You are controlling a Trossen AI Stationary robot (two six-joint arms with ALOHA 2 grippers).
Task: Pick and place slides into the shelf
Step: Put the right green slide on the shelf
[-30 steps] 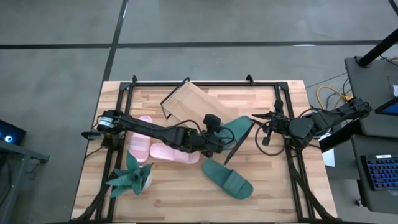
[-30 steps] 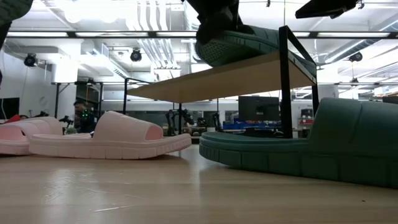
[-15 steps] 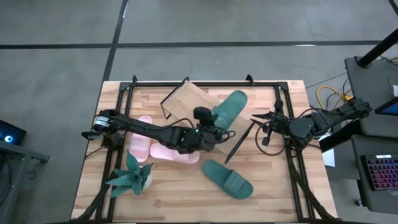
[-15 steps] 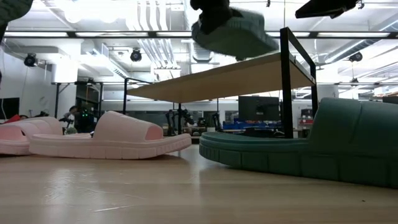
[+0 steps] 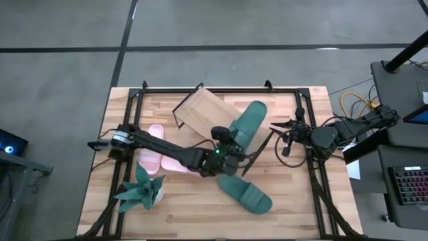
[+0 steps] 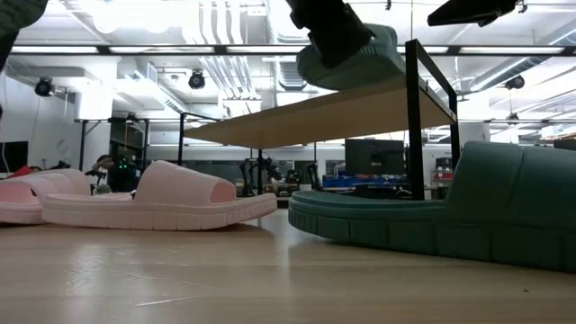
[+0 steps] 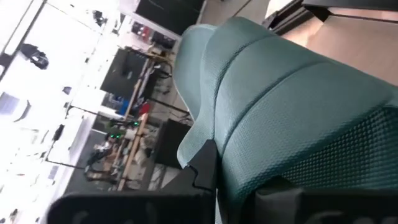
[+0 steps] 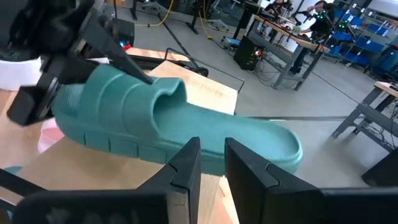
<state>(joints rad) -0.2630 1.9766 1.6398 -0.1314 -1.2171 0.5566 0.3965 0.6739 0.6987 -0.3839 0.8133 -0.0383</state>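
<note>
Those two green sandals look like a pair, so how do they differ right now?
The raised green slide is held just above the light wood shelf, while the green slide on the table lies flat on the tabletop. The left pincer is shut at the toe end of the raised one; nothing touches the table one. From above, their long axes slant in opposite directions. Both share the same dark green colour and chunky wide-strap shape.

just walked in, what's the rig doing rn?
The left gripper is shut on a dark green slide, holding its toe end over the shelf, which sits tilted on the table. In the low view the slide looks just above the board, not clearly resting. The second green slide and two pink slides lie on the table. The right gripper waits near the shelf's right end.
</note>
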